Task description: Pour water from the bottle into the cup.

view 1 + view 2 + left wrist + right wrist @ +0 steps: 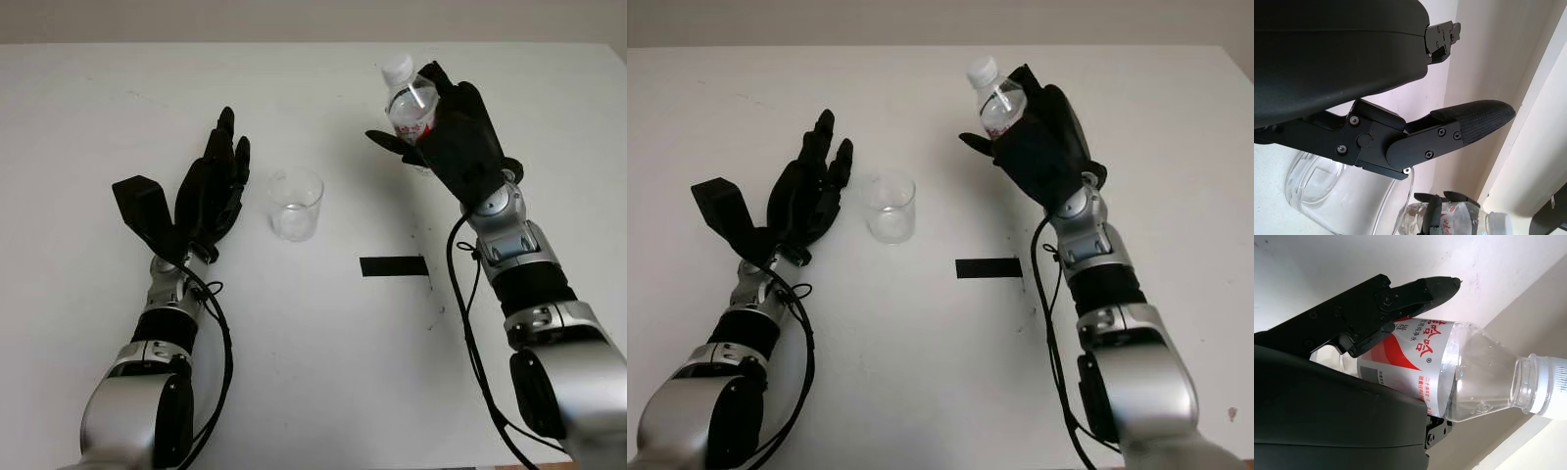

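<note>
A clear plastic bottle [409, 101] with a white cap and a red-and-white label is held up above the back right of the white table. My right hand [446, 132] is shut around its body; the wrist view shows the fingers [1400, 301] wrapped over the label [1410, 360]. A clear empty cup [296, 204] stands near the table's middle, left of the bottle and apart from it. My left hand [214, 181] is open just left of the cup, holding nothing; the cup [1322, 181] sits close beside its fingers [1459, 129].
A strip of black tape [394, 265] lies on the table [313, 352] in front of the bottle, right of the cup. Black cables run along both forearms. The table's far edge meets a pale wall.
</note>
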You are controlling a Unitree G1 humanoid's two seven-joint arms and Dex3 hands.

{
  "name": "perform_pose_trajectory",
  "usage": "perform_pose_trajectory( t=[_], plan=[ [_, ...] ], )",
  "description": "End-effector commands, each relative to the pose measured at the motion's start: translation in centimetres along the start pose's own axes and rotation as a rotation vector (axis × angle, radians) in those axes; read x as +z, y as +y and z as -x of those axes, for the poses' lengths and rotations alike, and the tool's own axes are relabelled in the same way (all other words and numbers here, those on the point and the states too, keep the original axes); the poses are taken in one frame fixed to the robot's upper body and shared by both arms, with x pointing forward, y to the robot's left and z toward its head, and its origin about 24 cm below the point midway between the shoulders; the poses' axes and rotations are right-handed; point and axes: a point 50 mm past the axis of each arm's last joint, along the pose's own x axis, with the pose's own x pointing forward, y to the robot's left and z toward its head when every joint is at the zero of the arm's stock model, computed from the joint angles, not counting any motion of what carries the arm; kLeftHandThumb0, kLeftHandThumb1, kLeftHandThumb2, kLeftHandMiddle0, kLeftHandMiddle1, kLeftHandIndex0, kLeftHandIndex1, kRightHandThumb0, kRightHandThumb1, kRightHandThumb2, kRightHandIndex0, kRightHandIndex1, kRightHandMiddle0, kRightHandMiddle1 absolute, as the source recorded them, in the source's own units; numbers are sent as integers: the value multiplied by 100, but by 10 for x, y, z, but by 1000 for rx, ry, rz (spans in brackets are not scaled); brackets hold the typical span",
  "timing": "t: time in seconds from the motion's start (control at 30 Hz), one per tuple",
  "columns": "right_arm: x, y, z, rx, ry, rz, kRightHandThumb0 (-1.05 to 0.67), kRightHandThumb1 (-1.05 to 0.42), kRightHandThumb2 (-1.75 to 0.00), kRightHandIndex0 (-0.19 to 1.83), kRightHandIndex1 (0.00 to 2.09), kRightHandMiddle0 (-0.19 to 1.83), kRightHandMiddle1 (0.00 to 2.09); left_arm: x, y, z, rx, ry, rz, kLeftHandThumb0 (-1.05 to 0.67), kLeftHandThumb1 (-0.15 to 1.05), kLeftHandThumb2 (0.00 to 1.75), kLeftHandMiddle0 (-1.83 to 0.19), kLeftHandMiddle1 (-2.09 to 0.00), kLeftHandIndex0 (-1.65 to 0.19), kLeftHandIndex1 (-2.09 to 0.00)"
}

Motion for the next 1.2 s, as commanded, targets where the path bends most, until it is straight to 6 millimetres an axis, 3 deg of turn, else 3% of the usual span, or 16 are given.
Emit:
perform_pose_trajectory(
  t=[0.0, 0.17, 0.33, 0.53, 1.0, 1.17],
  plan=[
    [16, -8, -8, -19, -71, 64, -43, -105, -37, 109, 209, 77, 209, -12, 3, 9, 20, 33, 13, -87, 105, 72, 19, 0, 19, 0],
    [31, -2, -12, -40, -178, 207, -43, -105, -34, 114, 209, 78, 209, -13, 2, 9, 26, 33, 12, -87, 105, 72, 19, 0, 19, 0],
    [43, 4, -12, -93, -301, 344, -48, -105, -33, 139, 209, 104, 209, -13, 2, 9, 35, 33, 12, -87, 105, 72, 19, 0, 19, 0],
    [52, 11, -10, -133, -432, 469, -50, -105, -32, 149, 209, 115, 209, -13, 3, 10, 39, 33, 18, -86, 105, 72, 19, 0, 19, 0],
    [54, 12, -6, -130, -556, 577, -49, -105, -31, 143, 209, 106, 209, -14, 2, 12, 57, 36, 13, -85, 105, 76, 19, 0, 19, 0],
    [56, 7, -6, -112, -621, 710, -48, -105, -31, 134, 209, 96, 209, -14, 0, 11, 55, 41, -3, -84, 105, 78, 19, 0, 19, 0]
  ],
)
